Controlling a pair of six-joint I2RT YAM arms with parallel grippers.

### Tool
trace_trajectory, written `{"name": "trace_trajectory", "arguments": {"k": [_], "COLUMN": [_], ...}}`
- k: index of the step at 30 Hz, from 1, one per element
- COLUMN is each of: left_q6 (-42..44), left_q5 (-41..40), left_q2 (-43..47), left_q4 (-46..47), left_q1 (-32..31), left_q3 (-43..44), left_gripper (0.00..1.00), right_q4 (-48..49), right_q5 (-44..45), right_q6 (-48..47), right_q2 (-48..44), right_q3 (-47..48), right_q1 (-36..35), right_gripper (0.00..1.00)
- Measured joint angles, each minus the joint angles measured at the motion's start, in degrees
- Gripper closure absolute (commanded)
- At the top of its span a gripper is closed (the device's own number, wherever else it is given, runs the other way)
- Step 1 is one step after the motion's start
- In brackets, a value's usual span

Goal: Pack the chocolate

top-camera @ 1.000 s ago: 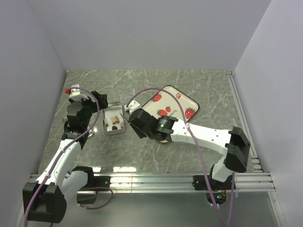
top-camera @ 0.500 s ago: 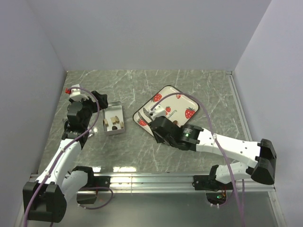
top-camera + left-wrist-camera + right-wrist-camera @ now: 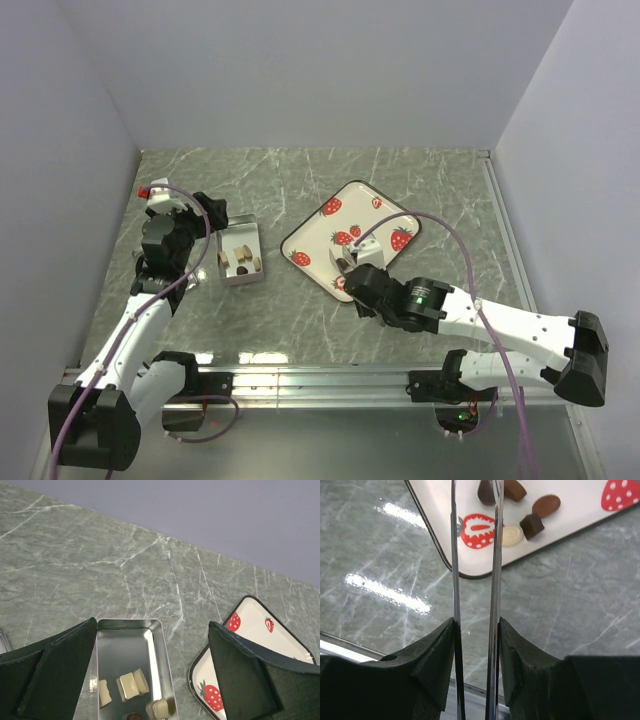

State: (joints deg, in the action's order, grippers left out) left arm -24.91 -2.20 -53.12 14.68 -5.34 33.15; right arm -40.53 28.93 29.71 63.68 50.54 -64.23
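The chocolate is in two places. Several cream pieces (image 3: 131, 685) and a dark one lie in the open metal tin (image 3: 162, 650), also seen from above as the tin (image 3: 225, 272). More pieces rest on the strawberry tray (image 3: 570, 492): a dark one (image 3: 486, 492), a brown oval (image 3: 546, 505), a dark cube (image 3: 532, 526) and a cream round (image 3: 512, 536). My right gripper (image 3: 474, 495) reaches over the tray's near edge. Its thin metal blades stand a narrow gap apart with nothing gripped, and the dark piece shows between them. My left gripper (image 3: 152, 625) is wide open above the tin.
The strawberry tray (image 3: 385, 205) sits mid-table, right of the tin. White walls close in the left, back and right sides. An aluminium rail (image 3: 330, 380) runs along the near edge. A purple cable (image 3: 455, 240) arcs over the right arm.
My right arm has swung away from the tin, rightward and nearer, and its gripper now points over the tray's near edge. The left arm has not moved.
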Motion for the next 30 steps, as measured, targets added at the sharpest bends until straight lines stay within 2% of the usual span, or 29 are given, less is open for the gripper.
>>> {"name": "trace_trajectory", "arguments": {"k": [30], "left_q6": [0.00], "left_q5": [0.04], "left_q2": [-0.72], "left_q4": [0.02], "left_q1": [0.00], "left_q3": [0.39], "left_gripper": [0.01], "right_q4": [-1.97], "right_q5": [-1.40], "right_q6": [2.45], "right_q2": [0.20], "right_q3": [-2.29], "right_q1": [0.11], "right_gripper": [0.54]}}
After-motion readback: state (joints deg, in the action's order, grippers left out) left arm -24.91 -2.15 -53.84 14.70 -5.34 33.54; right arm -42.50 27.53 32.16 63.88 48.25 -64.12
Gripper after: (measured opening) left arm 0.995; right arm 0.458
